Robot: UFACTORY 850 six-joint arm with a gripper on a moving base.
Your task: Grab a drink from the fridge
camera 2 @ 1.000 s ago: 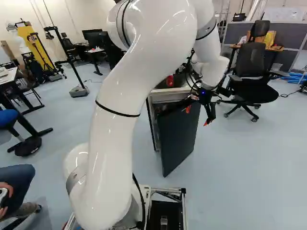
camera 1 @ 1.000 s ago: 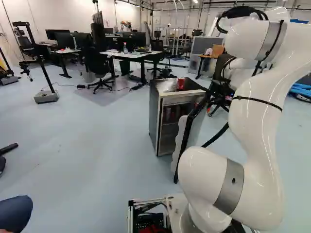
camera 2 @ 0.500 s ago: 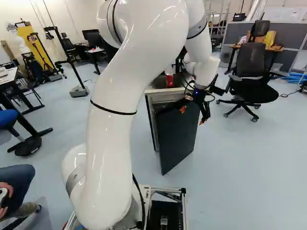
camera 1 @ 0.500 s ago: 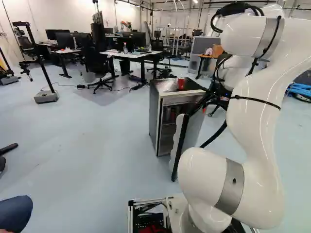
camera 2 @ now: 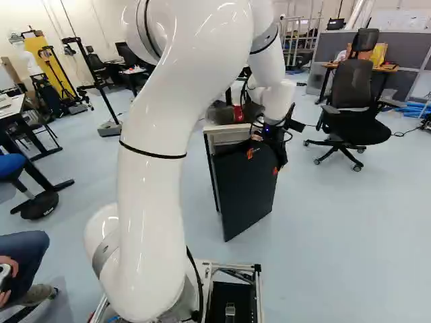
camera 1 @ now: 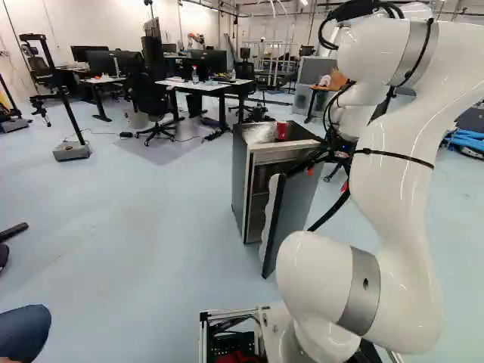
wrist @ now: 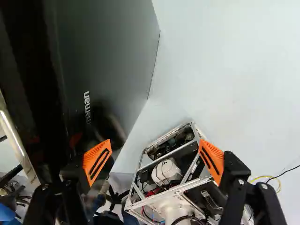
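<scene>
The red can point(camera 1: 281, 130) stands on top of the fridge point(camera 1: 239, 178), its door point(camera 2: 244, 195) partly swung out. By the door's outer face, your gripper point(camera 2: 263, 162) has its fingers spread wide, gripping nothing.

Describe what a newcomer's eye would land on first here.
The big white arm comes first, filling the right of the left base view. Left of it there stands the small fridge, its dark door ajar, a red can on top. In the wrist view, the bright orange pads of the open gripper stand out beside that door.
</scene>
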